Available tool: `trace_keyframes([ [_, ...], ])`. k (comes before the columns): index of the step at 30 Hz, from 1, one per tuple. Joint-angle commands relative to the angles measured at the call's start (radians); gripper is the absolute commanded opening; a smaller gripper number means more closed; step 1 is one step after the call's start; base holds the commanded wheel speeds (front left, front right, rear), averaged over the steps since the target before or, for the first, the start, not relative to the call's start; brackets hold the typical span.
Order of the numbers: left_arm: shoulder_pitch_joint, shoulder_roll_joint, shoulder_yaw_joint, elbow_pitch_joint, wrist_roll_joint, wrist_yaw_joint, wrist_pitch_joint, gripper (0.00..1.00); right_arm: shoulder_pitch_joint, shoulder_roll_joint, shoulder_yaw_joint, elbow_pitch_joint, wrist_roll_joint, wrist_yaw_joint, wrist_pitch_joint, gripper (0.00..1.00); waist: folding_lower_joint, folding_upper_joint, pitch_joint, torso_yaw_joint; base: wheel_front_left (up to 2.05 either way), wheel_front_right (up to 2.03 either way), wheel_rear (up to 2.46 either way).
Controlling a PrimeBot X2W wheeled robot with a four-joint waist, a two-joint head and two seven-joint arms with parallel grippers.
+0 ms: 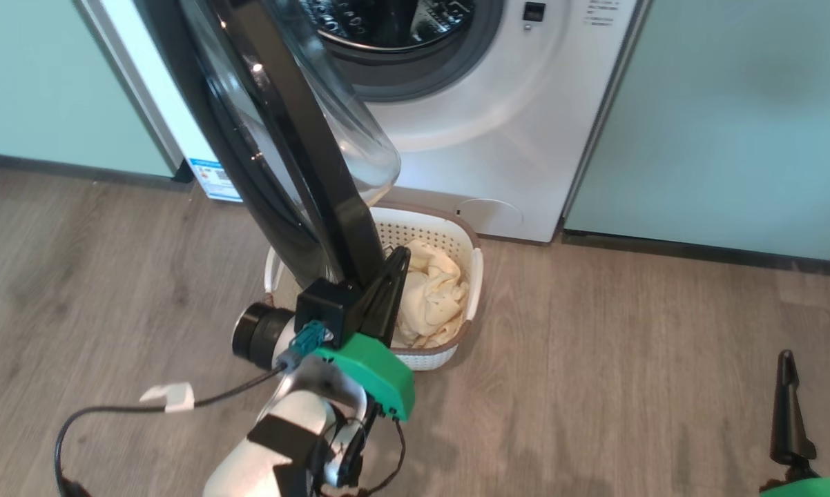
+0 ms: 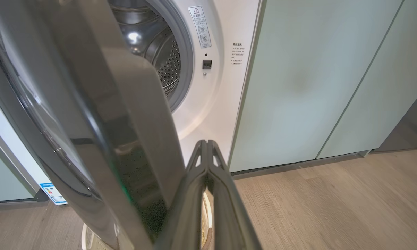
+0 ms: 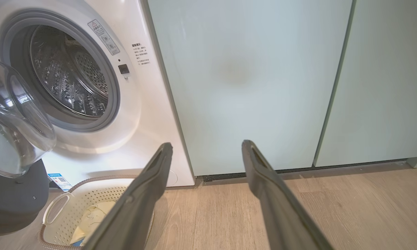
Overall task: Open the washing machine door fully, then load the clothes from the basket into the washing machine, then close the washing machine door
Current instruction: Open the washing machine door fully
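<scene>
The washing machine (image 1: 512, 124) stands with its steel drum (image 3: 69, 76) exposed. The washing machine door (image 1: 297, 138) is swung out toward me, almost edge-on, its glass bowl (image 3: 17, 132) facing the opening. My left gripper (image 1: 401, 262) is shut with nothing between its fingers and rests against the inner side of the door's lower black rim (image 2: 90, 121), above the basket. The cream basket (image 1: 449, 238) sits on the floor in front of the machine, partly under the door, with pale yellow clothes (image 1: 432, 290) inside. My right gripper (image 1: 817, 359) hangs open and empty at the lower right, well clear of the basket (image 3: 61, 205).
Mint-green cabinet panels (image 1: 719, 124) flank the machine on both sides. Wood floor (image 1: 629, 359) stretches open to the right of the basket. A blue-white sticker (image 1: 215, 179) sits on the machine's lower left. A black cable with a white clip (image 1: 170, 397) trails from my left wrist.
</scene>
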Motion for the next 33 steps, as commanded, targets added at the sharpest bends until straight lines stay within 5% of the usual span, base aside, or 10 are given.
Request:
trace_keyframes([
  [1, -0.017, 0.035, 0.060, -0.031, -0.006, 0.015, -0.006, 0.00, -0.026, -0.016, 0.019, -0.031, -0.001, -0.003, -0.006, 1.00, 0.0000, 0.0000, -0.001, 0.009, 0.00, 0.00, 0.00],
  [33, 0.213, 0.106, 0.152, -0.193, -0.020, 0.163, -0.009, 0.00, 0.001, -0.016, 0.022, -0.017, -0.044, -0.003, -0.006, 1.00, 0.0000, 0.0000, -0.024, 0.180, 0.00, 0.00, 0.00],
])
